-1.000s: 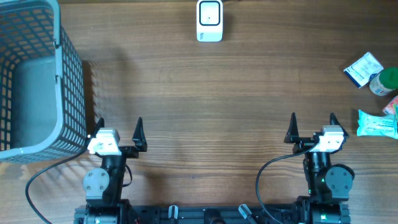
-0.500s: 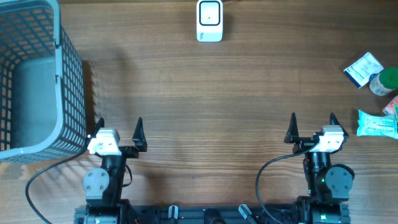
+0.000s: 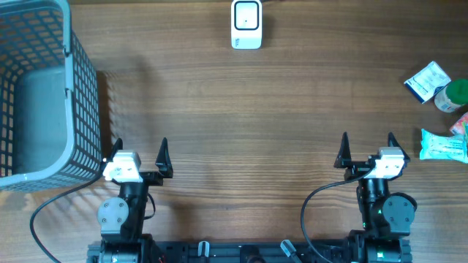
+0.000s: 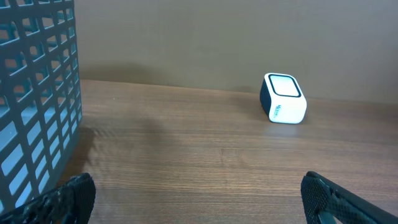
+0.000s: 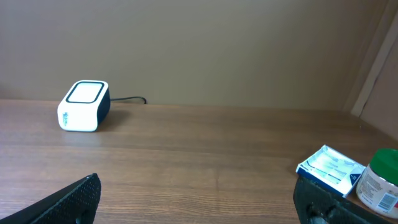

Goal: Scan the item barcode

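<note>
While left gripper [image 3: 140, 142] gapes, scanner [image 3: 246, 24] stands well apart.

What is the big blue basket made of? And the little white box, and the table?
The basket looks like grey-blue plastic with a dull finish: its walls are a moulded grid of square holes. The little white box looks like smooth, slightly shiny plastic, with rounded corners and a dark side. The table looks like wood, or maybe a wood-print top: brown streaky grain, not shiny.
</note>
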`<state>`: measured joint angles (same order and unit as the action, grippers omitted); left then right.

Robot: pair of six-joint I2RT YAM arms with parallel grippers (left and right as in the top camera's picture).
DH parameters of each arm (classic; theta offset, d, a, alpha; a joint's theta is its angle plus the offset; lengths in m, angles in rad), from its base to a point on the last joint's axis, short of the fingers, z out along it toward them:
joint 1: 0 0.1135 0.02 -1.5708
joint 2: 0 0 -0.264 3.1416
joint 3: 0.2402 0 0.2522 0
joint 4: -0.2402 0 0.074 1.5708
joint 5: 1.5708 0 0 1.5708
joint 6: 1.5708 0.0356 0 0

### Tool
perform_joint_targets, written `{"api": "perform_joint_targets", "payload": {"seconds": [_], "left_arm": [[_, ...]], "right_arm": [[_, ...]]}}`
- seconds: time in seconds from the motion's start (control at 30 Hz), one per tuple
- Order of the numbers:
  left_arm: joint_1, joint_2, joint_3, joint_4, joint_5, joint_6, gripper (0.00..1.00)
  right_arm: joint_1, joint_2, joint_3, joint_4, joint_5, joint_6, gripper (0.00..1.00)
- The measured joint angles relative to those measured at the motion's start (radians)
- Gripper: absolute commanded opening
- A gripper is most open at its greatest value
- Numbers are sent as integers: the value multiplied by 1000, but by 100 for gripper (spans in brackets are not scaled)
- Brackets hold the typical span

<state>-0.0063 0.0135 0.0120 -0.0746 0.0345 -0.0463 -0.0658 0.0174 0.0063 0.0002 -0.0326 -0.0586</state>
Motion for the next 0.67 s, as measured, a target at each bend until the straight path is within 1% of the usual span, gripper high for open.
{"api": "perform_joint_targets", "payload": {"seconds": [0.67], "left_arm": [[0,0,0,0,0,0,100]], "right_arm": [[0,0,0,0,0,0,100]]}}
